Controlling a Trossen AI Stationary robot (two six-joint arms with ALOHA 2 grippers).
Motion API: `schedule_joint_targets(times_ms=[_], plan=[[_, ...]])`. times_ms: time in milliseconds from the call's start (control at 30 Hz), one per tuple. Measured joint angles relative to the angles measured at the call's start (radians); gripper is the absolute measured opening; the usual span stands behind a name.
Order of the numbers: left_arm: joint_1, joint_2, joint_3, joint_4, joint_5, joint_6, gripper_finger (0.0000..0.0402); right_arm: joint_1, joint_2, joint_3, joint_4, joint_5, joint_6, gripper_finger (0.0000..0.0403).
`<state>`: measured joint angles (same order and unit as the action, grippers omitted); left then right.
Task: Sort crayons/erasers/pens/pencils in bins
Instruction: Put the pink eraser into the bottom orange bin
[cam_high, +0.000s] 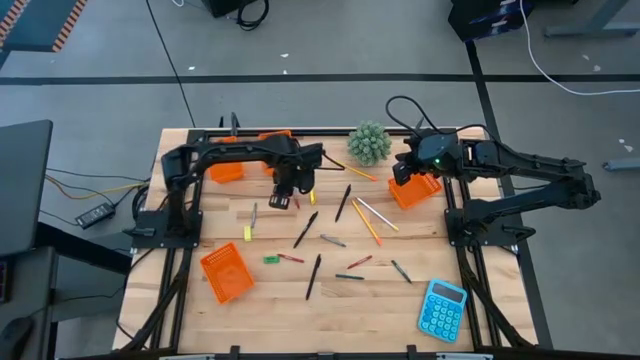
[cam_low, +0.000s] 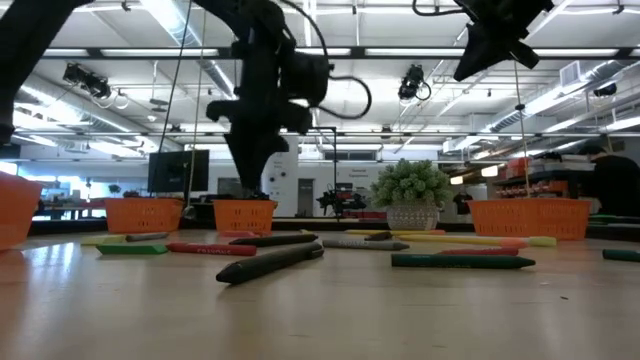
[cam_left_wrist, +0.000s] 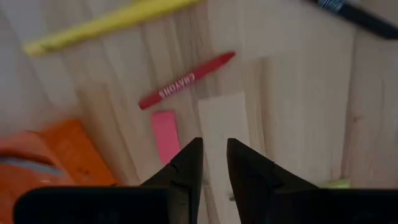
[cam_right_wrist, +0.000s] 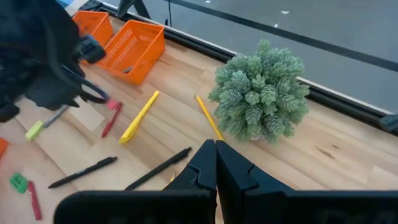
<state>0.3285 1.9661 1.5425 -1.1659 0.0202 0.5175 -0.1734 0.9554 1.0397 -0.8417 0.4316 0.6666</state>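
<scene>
Nearest the front edge of the table (cam_high: 300, 310): a blue calculator (cam_high: 441, 308) at the right corner, one orange bin (cam_high: 226, 273) at the left; between them a green eraser (cam_high: 270, 259), a black pen (cam_high: 313, 276) and scattered crayons. Farther in, mid-table: more pens and pencils (cam_high: 368, 222) lying loose; a yellow eraser (cam_high: 247, 232) off to the left. Beyond that, left end effector (cam_left_wrist: 213, 163) low over the wood — fingers parted by a narrow gap, nothing between them; just past its tips a pink eraser (cam_left_wrist: 165, 135), then a red crayon (cam_left_wrist: 186, 81), then a yellow stick (cam_left_wrist: 106, 23). Right end effector (cam_right_wrist: 216, 163) raised above an orange bin (cam_high: 415, 188) at the right — fingers pressed together, empty. Farthest: two more bins (cam_right_wrist: 130, 50) and a small green plant (cam_high: 369, 144).
</scene>
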Motion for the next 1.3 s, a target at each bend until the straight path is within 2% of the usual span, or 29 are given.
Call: schedule_joint_targets(times_ms=[167, 367, 567, 767, 900, 1133, 1300], plan=[[0.031, 0.037, -0.006, -0.065, 0.024, -0.170, 0.0078, 0.000, 0.000, 0.000, 0.000, 0.000, -0.005, 0.0008], [0.047, 0.040, -0.013, -0.054, 0.074, -0.217, 0.0079, -0.003, 0.000, 0.000, 0.001, 0.012, -0.005, 0.0008], [0.047, 0.040, -0.013, -0.029, 0.081, -0.218, 0.0133, -0.003, 0.000, 0.000, 0.001, 0.019, -0.005, 0.0008], [0.047, 0.040, -0.013, 0.012, 0.079, -0.150, 0.0195, -0.003, 0.000, 0.000, 0.001, 0.020, 0.002, 0.0008], [0.047, 0.040, -0.013, 0.026, 0.049, -0.113, 0.0219, -0.003, 0.000, 0.000, 0.001, 0.020, 0.003, 0.0008], [0.047, 0.040, -0.013, 0.036, 0.047, 0.033, 0.0222, -0.003, 0.000, 0.000, 0.001, 0.015, 0.003, 0.0008], [0.066, 0.040, -0.013, 0.060, 0.048, 0.054, 0.0214, 0.005, 0.000, 0.000, -0.011, -0.002, 0.024, 0.0008]])
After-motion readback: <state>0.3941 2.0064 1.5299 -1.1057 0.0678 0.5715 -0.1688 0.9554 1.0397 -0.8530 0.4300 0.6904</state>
